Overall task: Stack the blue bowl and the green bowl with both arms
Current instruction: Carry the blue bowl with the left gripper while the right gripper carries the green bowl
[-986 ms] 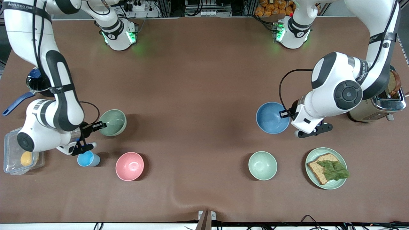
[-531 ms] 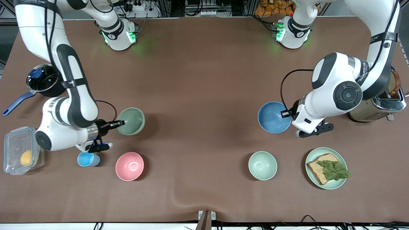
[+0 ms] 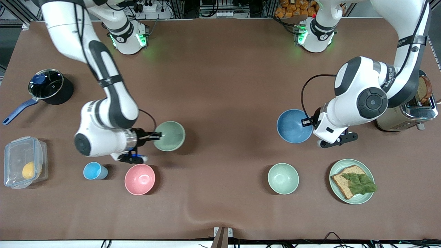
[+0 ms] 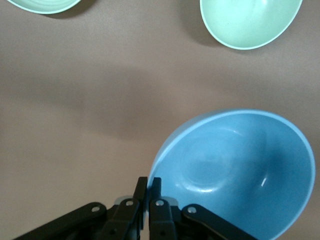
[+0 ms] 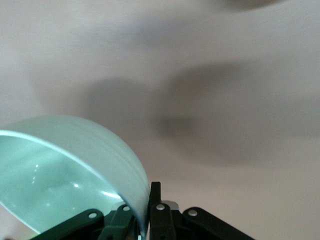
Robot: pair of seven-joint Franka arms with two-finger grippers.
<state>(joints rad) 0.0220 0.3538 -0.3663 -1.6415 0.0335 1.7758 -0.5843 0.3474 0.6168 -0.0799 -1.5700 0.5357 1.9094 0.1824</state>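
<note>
Right hand (image 3: 155, 136): clamped on the rim of the green bowl, fingers pinched together with the bowl wall between them; over the counter's middle stretch, toward the right arm's end.
Green bowl (image 3: 169, 136): sage-green, deep, round; carried by its rim in the right hand, tilted in the right wrist view (image 5: 65, 170), with its shadow on the counter beside it.
Left hand (image 3: 307, 122): clamped on the rim of the blue bowl, fingers (image 4: 156, 192) closed with the bowl's edge between them.
Blue bowl (image 3: 291, 126): medium blue, deep, empty; toward the left arm's end, gripped at the rim on the toaster's side; it is raised above the counter.
Counter (image 3: 220, 86): brown covering; broad bare stretch between the two task bowls, which are well apart.
Mint-green bowl (image 3: 283, 178): paler green, empty; nearer the front camera than the blue bowl.
Plate (image 3: 334, 170): pale green, carrying a slice of bread (image 3: 344, 184) topped with a lettuce leaf (image 3: 360, 183); beside the mint-green bowl.
Toaster (image 3: 410, 115): metal, at the left arm's end, partly hidden by the left arm.
Pink bowl (image 3: 139, 179): empty; nearer the front camera than the right hand.
Light-blue cup (image 3: 93, 171): beside the pink bowl.
Clear container (image 3: 13, 151): lidded, a yellow item inside; at the right arm's end.
Saucepan (image 3: 48, 86): dark, glass-lidded, blue handle; farther from the front camera than the container.
</note>
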